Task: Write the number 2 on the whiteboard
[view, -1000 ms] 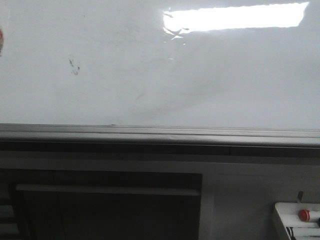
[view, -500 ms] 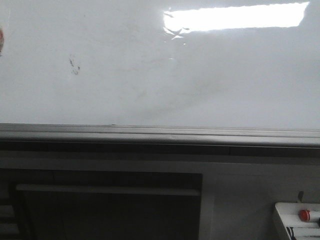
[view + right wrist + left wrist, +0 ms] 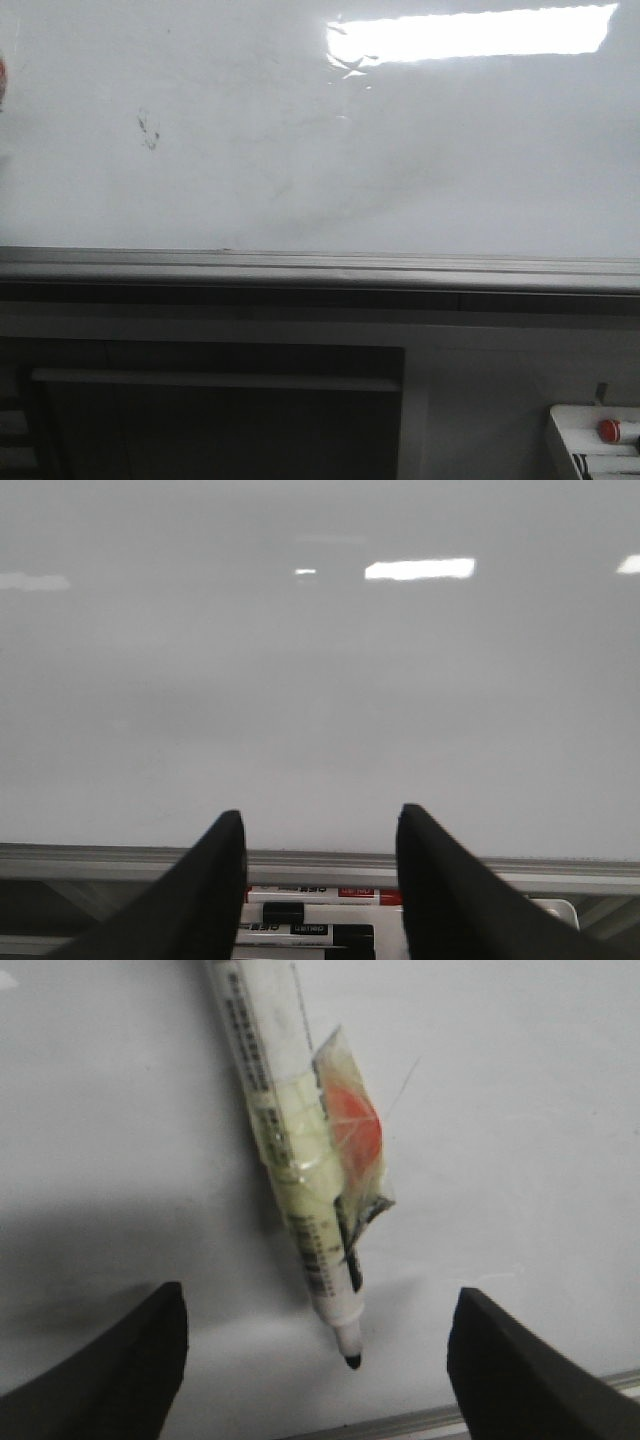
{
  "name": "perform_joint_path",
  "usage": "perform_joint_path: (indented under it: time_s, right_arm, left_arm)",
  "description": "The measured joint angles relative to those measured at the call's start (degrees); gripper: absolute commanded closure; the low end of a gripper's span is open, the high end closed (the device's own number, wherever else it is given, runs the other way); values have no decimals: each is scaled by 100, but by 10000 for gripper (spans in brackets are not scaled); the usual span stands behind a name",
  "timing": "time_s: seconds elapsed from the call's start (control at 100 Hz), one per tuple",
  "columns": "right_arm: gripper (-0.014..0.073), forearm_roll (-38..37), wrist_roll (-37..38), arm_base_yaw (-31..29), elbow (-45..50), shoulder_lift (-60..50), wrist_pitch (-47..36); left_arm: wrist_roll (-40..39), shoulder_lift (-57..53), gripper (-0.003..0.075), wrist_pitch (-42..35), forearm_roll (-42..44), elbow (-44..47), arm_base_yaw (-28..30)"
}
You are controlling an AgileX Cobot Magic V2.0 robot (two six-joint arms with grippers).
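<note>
The whiteboard fills the upper front view, glossy white with glare and a grey ledge along its lower edge. No number 2 shows on it, only a small faint dark smudge. In the left wrist view my left gripper faces the whiteboard with its jaws wide apart. A white marker, wrapped in clear tape with a red patch, hangs between them, held by neither finger. Its black tip is close to the board; I cannot tell if it touches. My right gripper is open and empty, facing the board.
A white tray with markers sits at the lower right of the front view, one with a red cap. The same markers lie below my right gripper. A red spot shows at the board's left edge.
A faint diagonal shadow on the board has shifted slightly. A faint shadow has also appeared at the board's left edge, below the red spot.
</note>
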Motion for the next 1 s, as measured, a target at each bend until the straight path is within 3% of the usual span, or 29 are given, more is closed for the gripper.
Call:
perform_joint_path:
  time_s: [0.09, 0.34, 0.79, 1.0]
  right_arm:
    - [282, 0, 0, 0, 0, 0, 0]
    - [282, 0, 0, 0, 0, 0, -10]
    - [282, 12, 0, 0, 0, 0, -10]
    - [282, 15, 0, 0, 0, 0, -10]
  left_arm:
    - [0, 163, 260, -106, 0, -66, 0]
    - [0, 249, 478, -235, 0, -81, 0]
    - [0, 441, 497, -427, 0, -81, 0]
    - [0, 441, 655, -453, 0, -85, 0]
